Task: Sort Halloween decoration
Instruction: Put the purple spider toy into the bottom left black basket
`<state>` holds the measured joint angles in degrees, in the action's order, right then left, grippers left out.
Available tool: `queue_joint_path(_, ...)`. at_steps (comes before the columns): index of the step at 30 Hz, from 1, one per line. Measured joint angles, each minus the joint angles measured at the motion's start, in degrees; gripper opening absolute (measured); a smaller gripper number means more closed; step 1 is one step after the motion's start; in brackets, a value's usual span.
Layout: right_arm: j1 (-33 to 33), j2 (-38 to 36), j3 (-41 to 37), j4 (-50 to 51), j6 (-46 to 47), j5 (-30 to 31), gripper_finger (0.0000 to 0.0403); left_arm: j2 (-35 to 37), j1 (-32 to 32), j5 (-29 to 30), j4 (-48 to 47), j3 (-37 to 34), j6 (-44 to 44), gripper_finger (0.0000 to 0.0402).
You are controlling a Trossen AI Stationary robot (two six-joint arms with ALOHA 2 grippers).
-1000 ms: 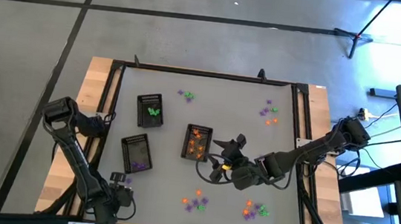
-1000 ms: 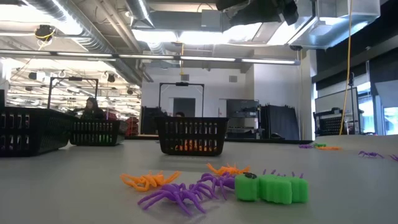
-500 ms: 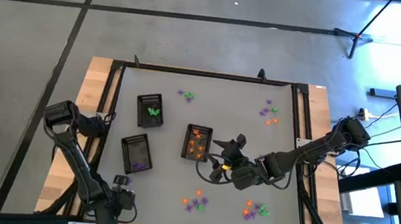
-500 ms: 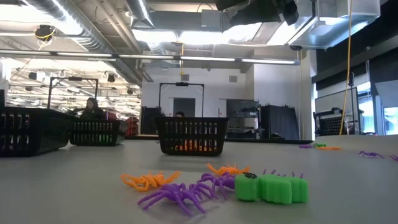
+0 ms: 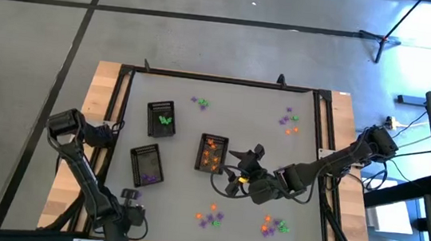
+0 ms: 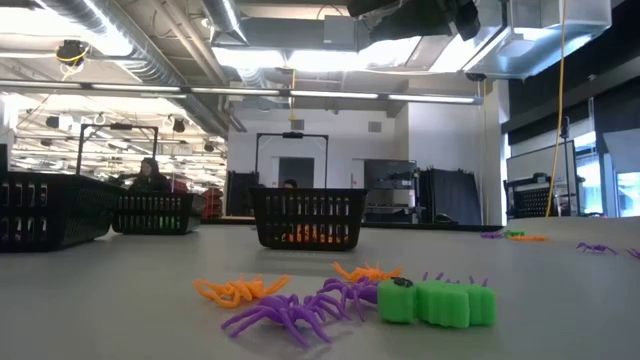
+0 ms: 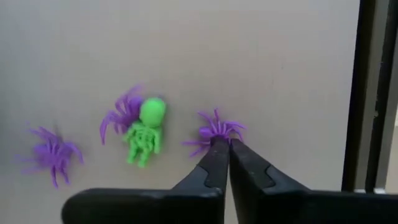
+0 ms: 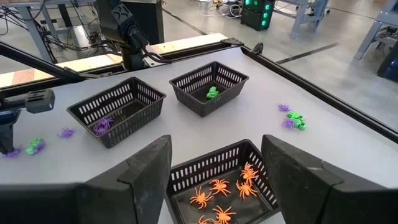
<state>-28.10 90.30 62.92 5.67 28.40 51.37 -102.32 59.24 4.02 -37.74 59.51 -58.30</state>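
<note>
At the tips of the left gripper [image 7: 222, 144], whose jaws are pressed together, lies a tiny purple plastic spider [image 7: 216, 131]; whether they pinch one of its legs I cannot tell. Just beside it sit a small green plastic skeleton [image 7: 145, 130] and two more purple spiders, with the black frame rail [image 7: 368, 93] near on the other side. The right gripper [image 8: 214, 163], jaws wide apart, hangs over the black mesh tray of orange spiders [image 8: 219, 190]; two more black trays and small purple and green toys sit on the grey counter [image 5: 247, 124] beyond it.
</note>
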Motion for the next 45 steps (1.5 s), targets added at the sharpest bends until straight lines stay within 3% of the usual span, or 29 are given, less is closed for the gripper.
queue_joint_path(5,0.0,0.01,0.0,0.0,0.0,0.0,0.0246,-0.07,0.09,-0.78,-4.52,4.63,1.8,0.0)
queue_joint_path(13,0.0,0.0,0.0,0.0,0.0,0.0,0.0246,0.1,0.07,4.63,-16.88,14.98,7.7,0.0)
queue_joint_path(17,0.0,0.0,0.0,0.0,0.0,0.0,0.0246,0.11,0.22,4.45,-18.58,16.51,7.86,0.0)
queue_joint_path(23,0.0,0.0,0.0,0.02,0.0,-0.02,0.0246,0.11,1.95,2.51,-17.2,13.1,4.12,0.0014)
queue_joint_path(35,0.0,0.0,0.0,0.0,0.0,-0.02,0.0246,0.13,2.21,-2.65,-5.45,3.81,1.05,0.013)
queue_joint_path(45,0.0,0.0,0.0,0.0,0.0,-0.02,0.0246,0.45,2.19,-5.23,-1.62,-1.27,-1.27,0.0146)
